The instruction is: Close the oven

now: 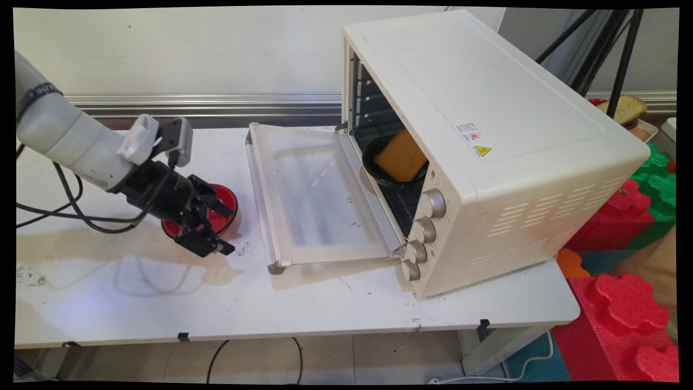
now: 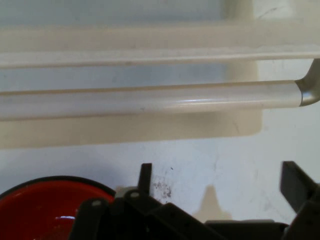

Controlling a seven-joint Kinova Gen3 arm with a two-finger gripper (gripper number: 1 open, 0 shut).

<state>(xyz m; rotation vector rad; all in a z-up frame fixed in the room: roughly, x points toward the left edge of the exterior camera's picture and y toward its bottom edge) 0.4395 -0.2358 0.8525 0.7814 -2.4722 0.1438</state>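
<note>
One red bowl (image 1: pixel 224 208) sits on the white table (image 1: pixel 325 309) just beside my gripper (image 1: pixel 222 230), whose fingers are spread and hold nothing. One cream toaster oven (image 1: pixel 487 146) stands right of it, door (image 1: pixel 314 189) dropped flat, with one slice of bread in one black dish (image 1: pixel 373 162) inside and four knobs (image 1: pixel 425 230) in front. Red and green foam blocks (image 1: pixel 622 303) crowd the floor at the table's right end.

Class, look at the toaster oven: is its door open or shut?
Open. The oven door is folded down flat over the table, exposing a black dish inside.

bright even light, soft shadows on the table (image 1: pixel 162 303), glare on the oven door (image 1: pixel 314 189), hand view soft
</note>
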